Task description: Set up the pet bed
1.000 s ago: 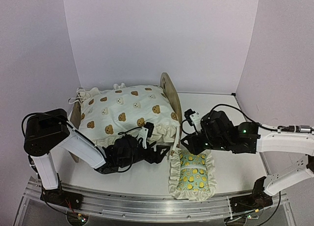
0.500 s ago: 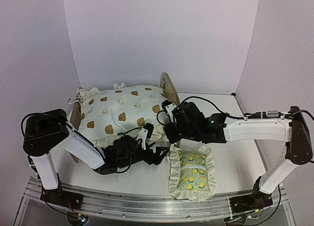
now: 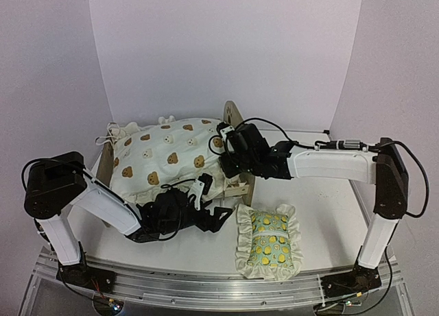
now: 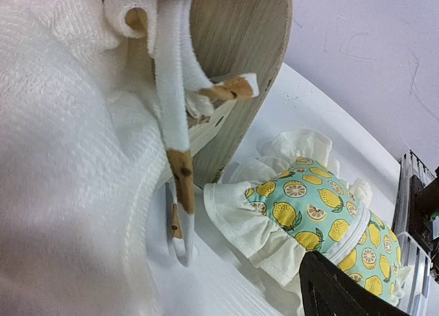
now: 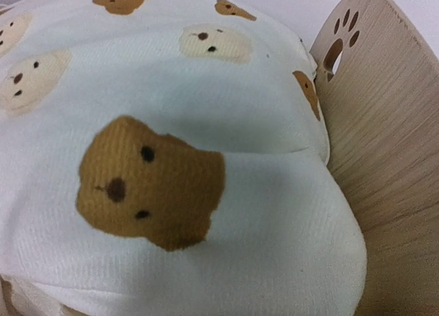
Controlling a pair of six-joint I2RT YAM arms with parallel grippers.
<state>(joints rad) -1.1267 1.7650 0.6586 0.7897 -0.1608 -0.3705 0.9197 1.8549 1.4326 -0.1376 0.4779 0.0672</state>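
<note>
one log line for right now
cushion on bed | lemon pillow on table | right jaws at cushion by headboard | left jaws open

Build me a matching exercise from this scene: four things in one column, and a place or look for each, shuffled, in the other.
Things
1. bear-print cushion
2. lemon-print pillow
3. headboard
4. right gripper

Place or look
a. light wood with a paw-print cutout
b. flat on the table, towards its front edge
c. against the cushion's end, beside the headboard
d. lying on the pet bed

Pairs: 1-d, 2-b, 3-a, 4-c
</note>
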